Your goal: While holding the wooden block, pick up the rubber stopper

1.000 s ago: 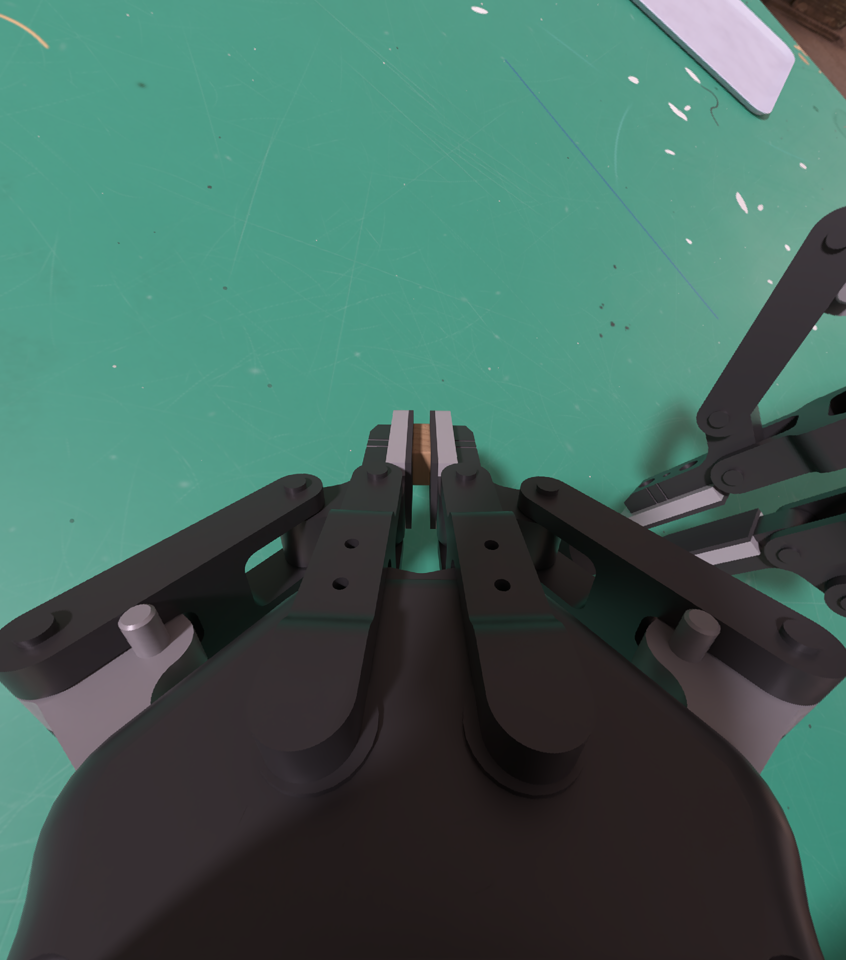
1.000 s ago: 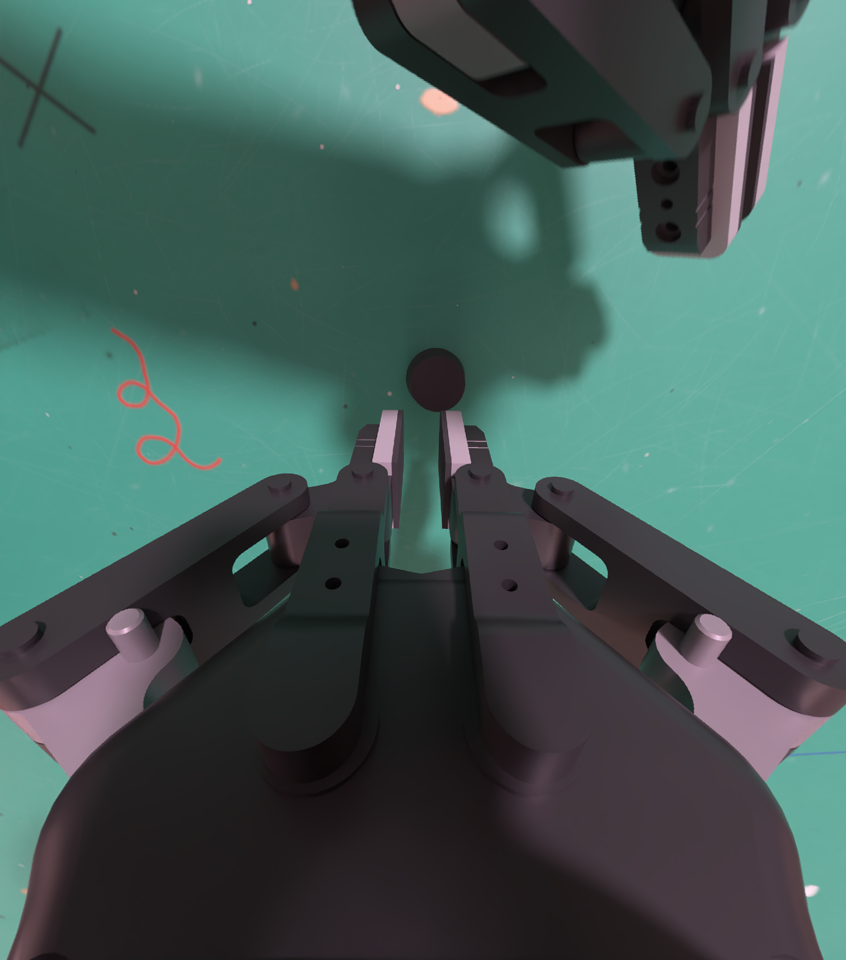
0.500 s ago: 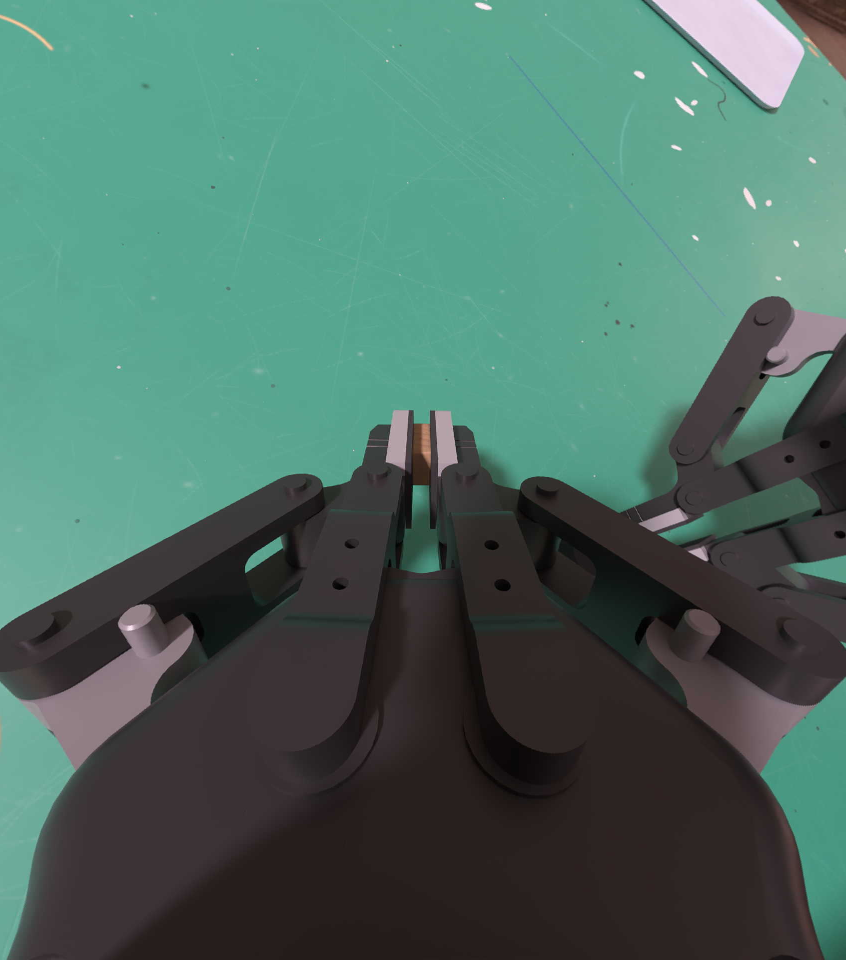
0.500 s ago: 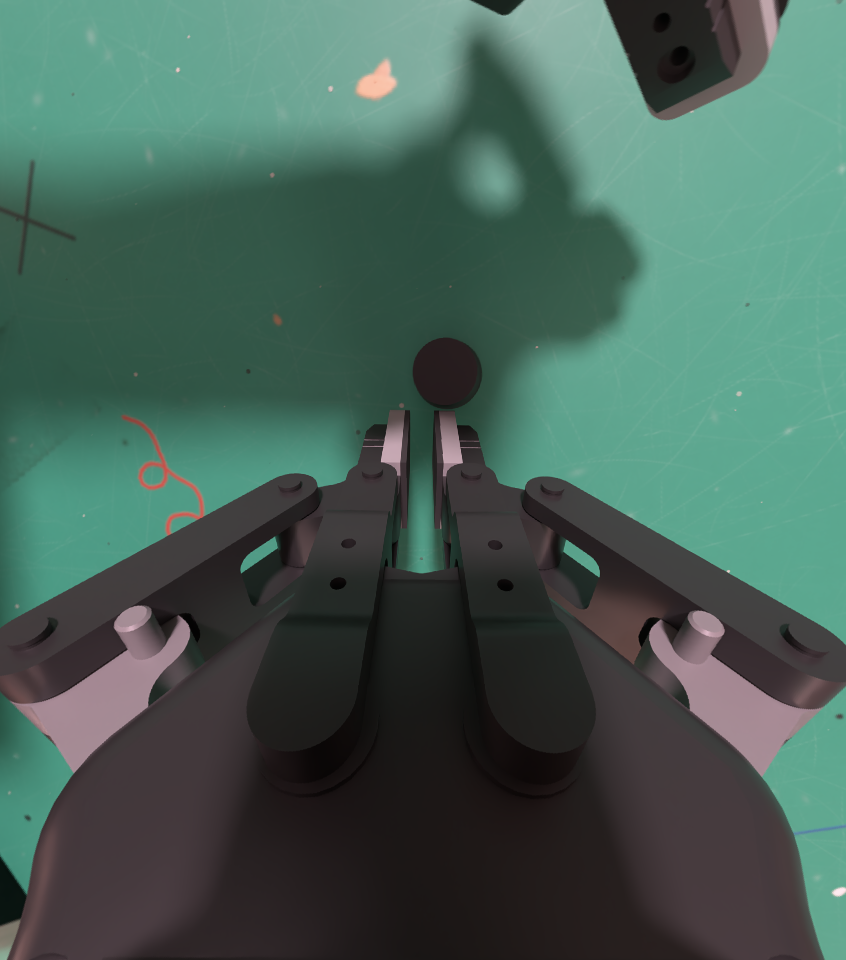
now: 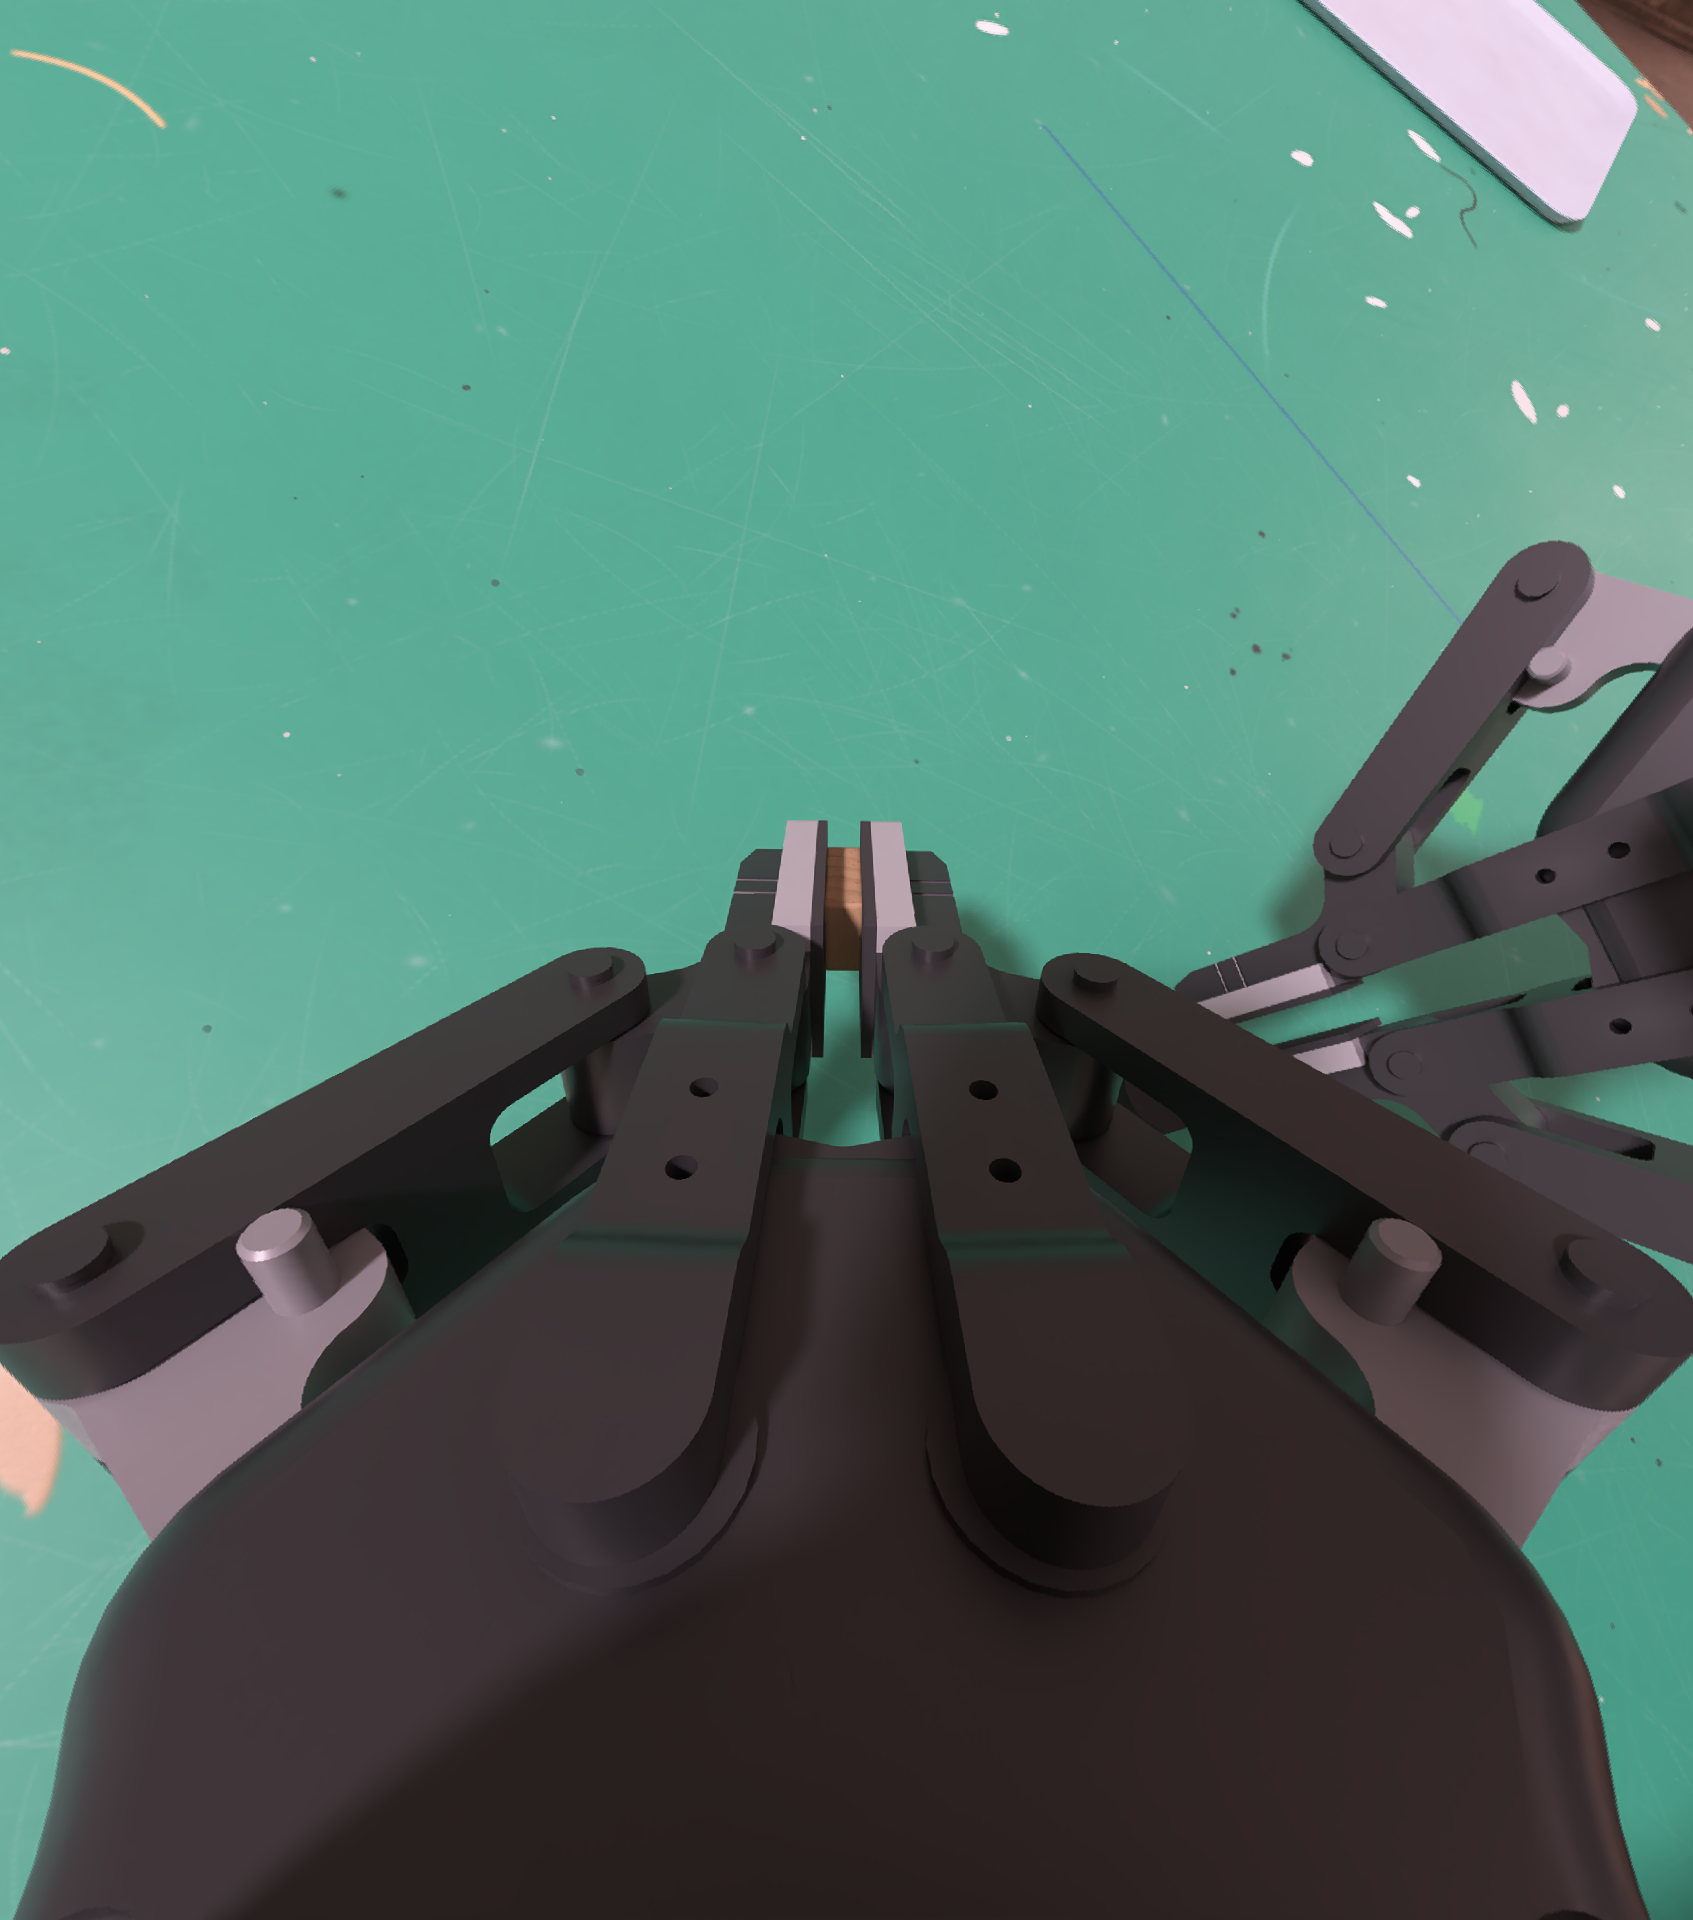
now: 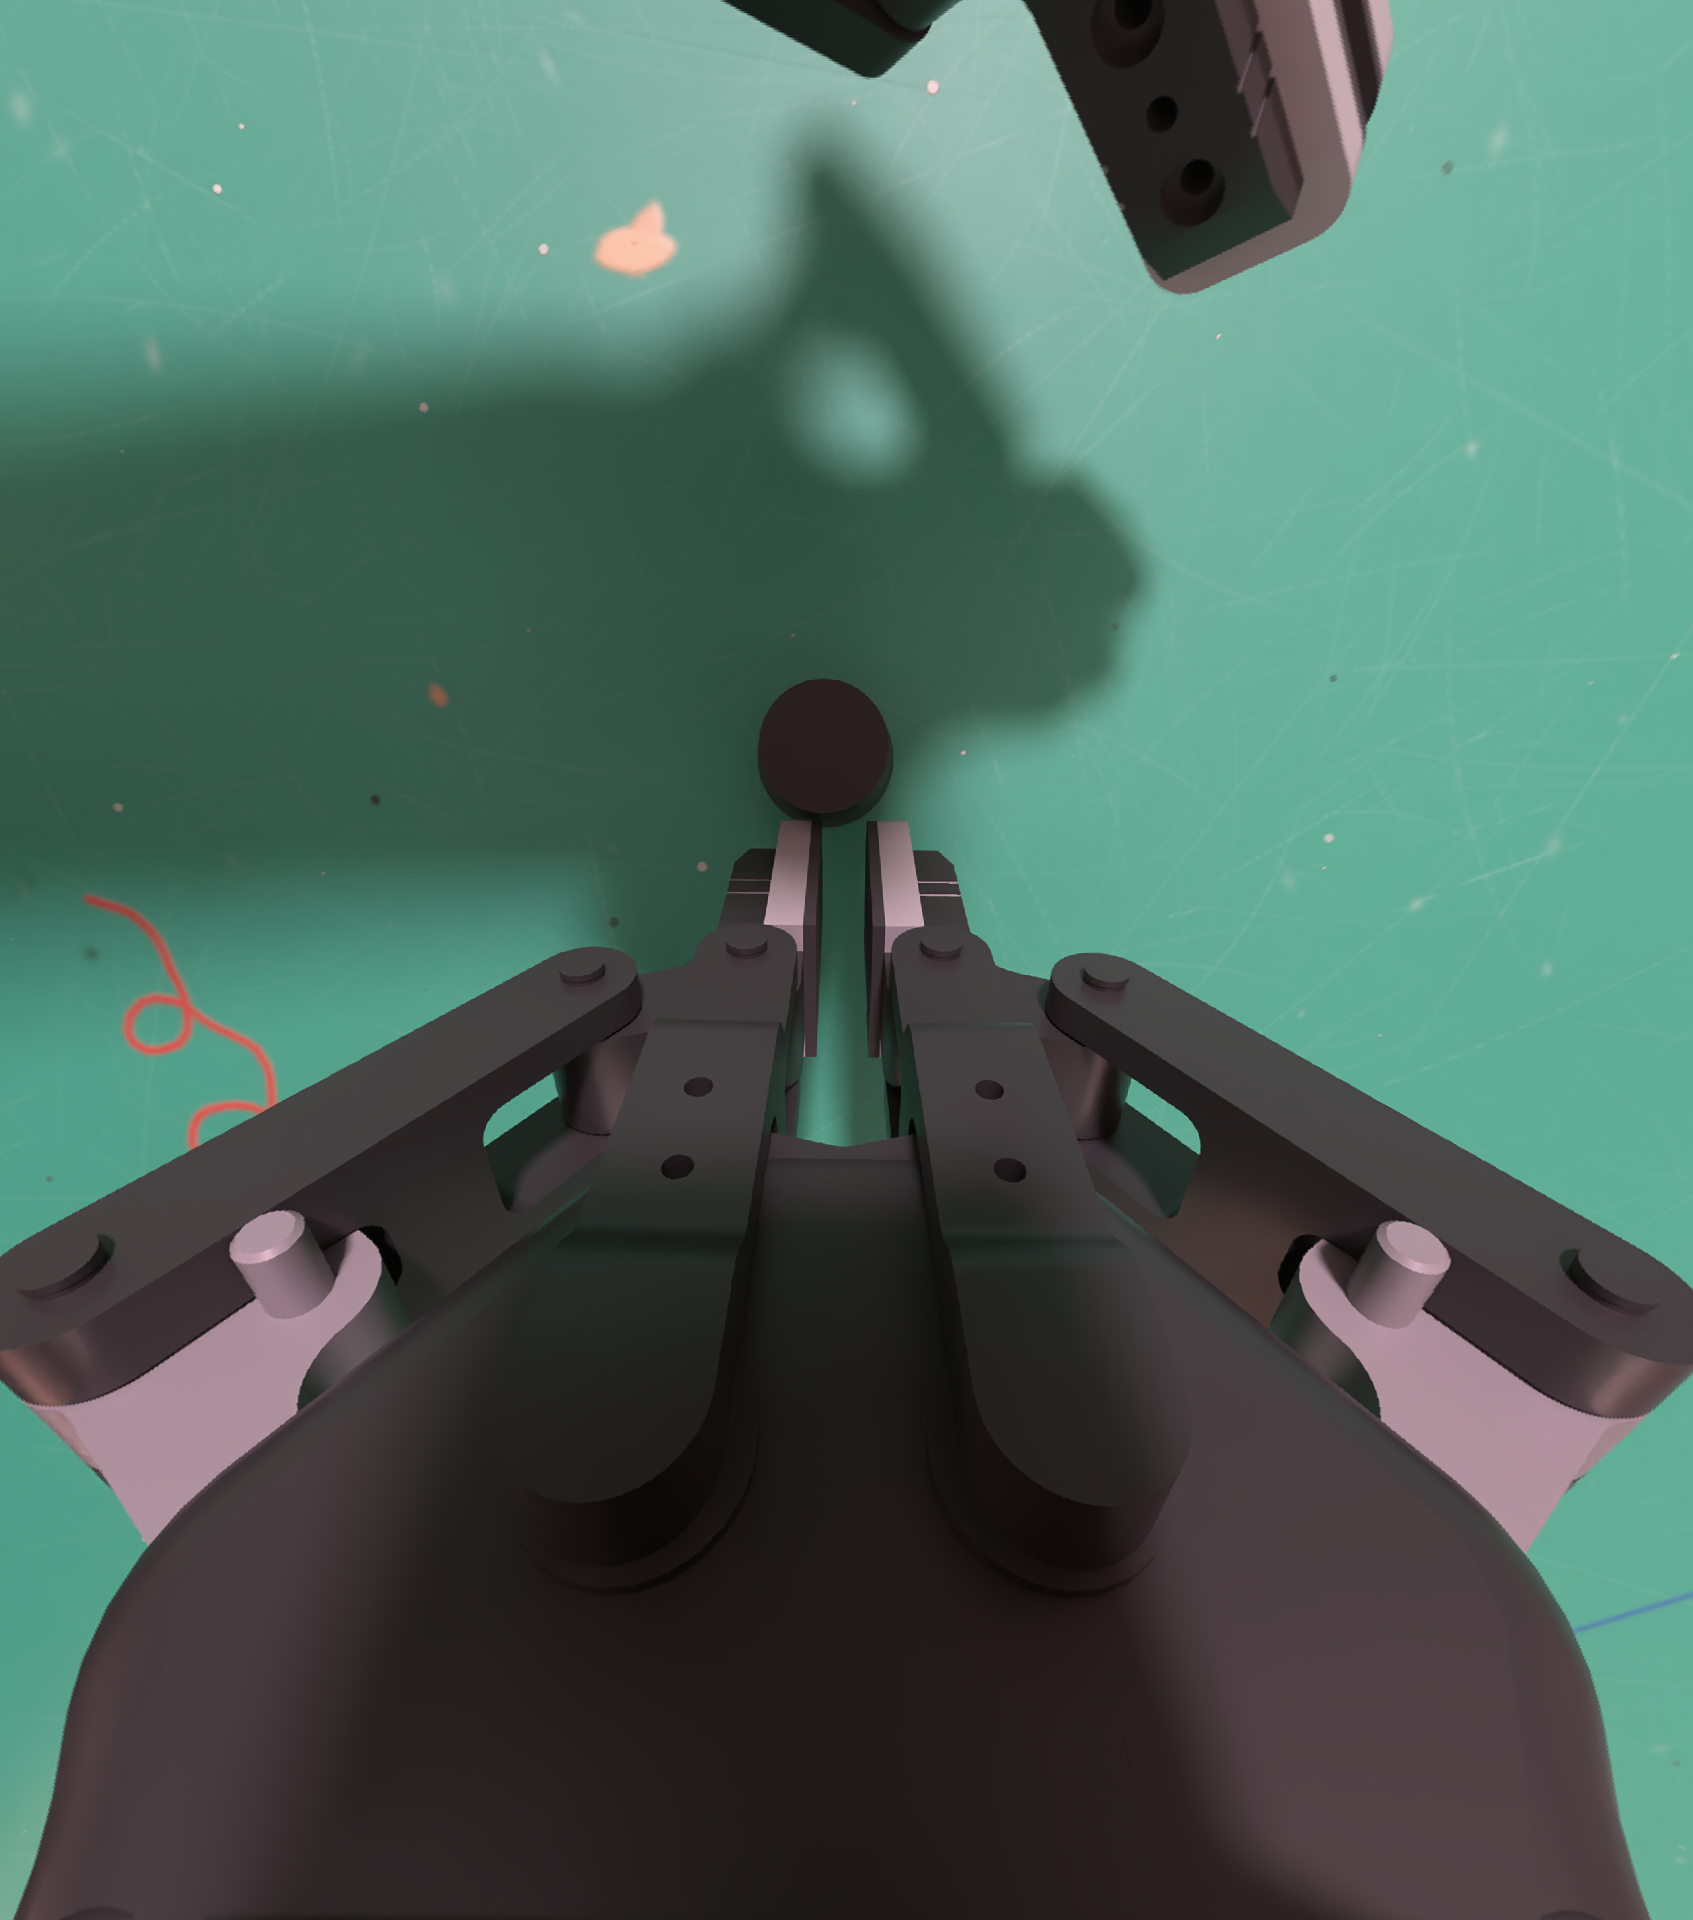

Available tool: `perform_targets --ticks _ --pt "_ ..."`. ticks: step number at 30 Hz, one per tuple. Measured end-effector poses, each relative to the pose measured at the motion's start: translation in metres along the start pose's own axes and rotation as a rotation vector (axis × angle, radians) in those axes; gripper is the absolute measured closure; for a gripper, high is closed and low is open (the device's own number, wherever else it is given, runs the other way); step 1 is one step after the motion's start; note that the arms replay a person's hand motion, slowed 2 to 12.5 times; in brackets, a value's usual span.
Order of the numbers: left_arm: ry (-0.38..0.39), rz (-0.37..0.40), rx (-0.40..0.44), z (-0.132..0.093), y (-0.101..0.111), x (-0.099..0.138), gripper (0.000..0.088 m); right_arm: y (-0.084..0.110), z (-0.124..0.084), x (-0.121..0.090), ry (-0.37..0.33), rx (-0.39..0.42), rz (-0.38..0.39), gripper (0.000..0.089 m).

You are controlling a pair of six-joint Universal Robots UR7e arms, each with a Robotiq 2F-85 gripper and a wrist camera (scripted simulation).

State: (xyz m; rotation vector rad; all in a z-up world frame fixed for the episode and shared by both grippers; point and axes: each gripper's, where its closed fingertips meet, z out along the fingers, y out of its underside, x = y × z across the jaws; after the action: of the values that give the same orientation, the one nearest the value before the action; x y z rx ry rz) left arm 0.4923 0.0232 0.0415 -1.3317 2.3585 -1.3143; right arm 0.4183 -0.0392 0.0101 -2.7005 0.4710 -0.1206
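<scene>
In the left wrist view my left gripper [image 5: 843, 862] is shut on a small wooden block [image 5: 843, 906] and holds it above the green mat [image 5: 509, 520]. In the right wrist view the rubber stopper [image 6: 824, 748], a dark round disc, lies on the mat in shadow just beyond the tips of my right gripper [image 6: 844, 842]. The right jaws are drawn almost together with a narrow gap and nothing between them. The stopper is wider than that gap. The right gripper also shows at the right of the left wrist view [image 5: 1278, 1013].
A white flat slab [image 5: 1486, 94] lies at the mat's far right corner, near the table edge. One finger of the left gripper [image 6: 1237, 135] hangs above and beyond the stopper. A red squiggle [image 6: 187, 1029] and a pink spot [image 6: 636, 244] mark the mat.
The right jaws have narrowed from a wider gap. The right gripper has shifted and turned over the mat while keeping the stopper just ahead of its tips. The left gripper still holds the block.
</scene>
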Motion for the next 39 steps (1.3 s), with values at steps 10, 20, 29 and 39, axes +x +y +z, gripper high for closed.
perform_targets --ticks 10,20,29,39 --pt "-0.016 0.0 0.005 -0.003 -0.001 -0.005 0.0828 -0.003 -0.003 0.005 0.035 0.023 0.0 0.0803" --pt "-0.035 -0.008 0.018 -0.005 -0.003 -0.011 0.0828 -0.005 -0.001 -0.019 -0.06 0.072 0.142 0.0643" --pt "-0.042 -0.007 0.023 -0.006 -0.004 -0.014 0.0828 -0.013 0.003 -0.019 -0.008 0.159 0.236 0.0526" --pt "-0.047 -0.006 0.025 -0.007 -0.004 -0.015 0.0828 -0.017 0.007 -0.011 0.06 0.171 0.202 0.0575"
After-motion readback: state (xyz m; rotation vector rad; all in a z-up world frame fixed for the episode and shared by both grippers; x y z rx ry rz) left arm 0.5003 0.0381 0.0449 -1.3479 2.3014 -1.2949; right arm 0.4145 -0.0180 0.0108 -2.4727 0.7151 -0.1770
